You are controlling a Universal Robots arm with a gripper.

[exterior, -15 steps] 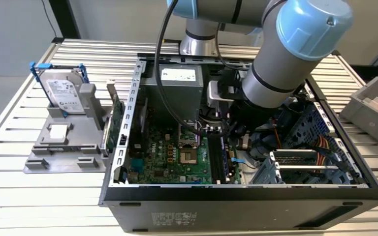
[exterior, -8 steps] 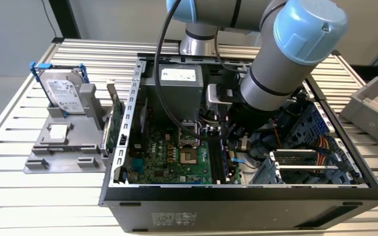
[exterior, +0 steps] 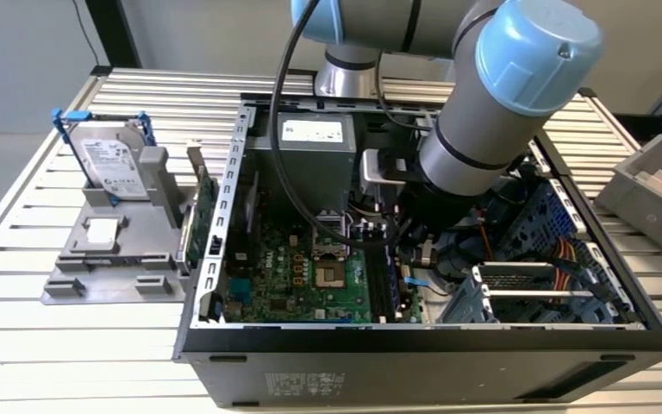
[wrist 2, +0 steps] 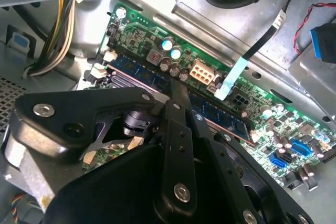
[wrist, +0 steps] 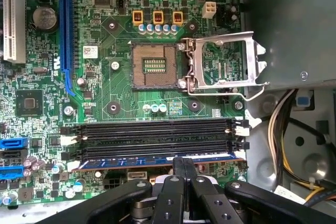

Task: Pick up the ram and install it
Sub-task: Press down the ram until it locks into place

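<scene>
gripper (wrist: pixel 184 169) clenched on the ram (wrist: pixel 157 161), module down at the nearest of the memory slots (wrist: pixel 152 139) on the motherboard (wrist: pixel 121 98); full seating not confirmed, release pending.

The open computer case (exterior: pixel 423 345) lies on the slatted table (exterior: pixel 32 362). To the exterior view's left of it stands a holder (exterior: pixel 107 250) carrying a hard drive (exterior: pixel 113 164). Inside, the motherboard (exterior: pixel 308 276) sits toward that left, the drive cage (exterior: pixel 538 289) right. A bin (exterior: pixel 653 185) lies farther right.
</scene>
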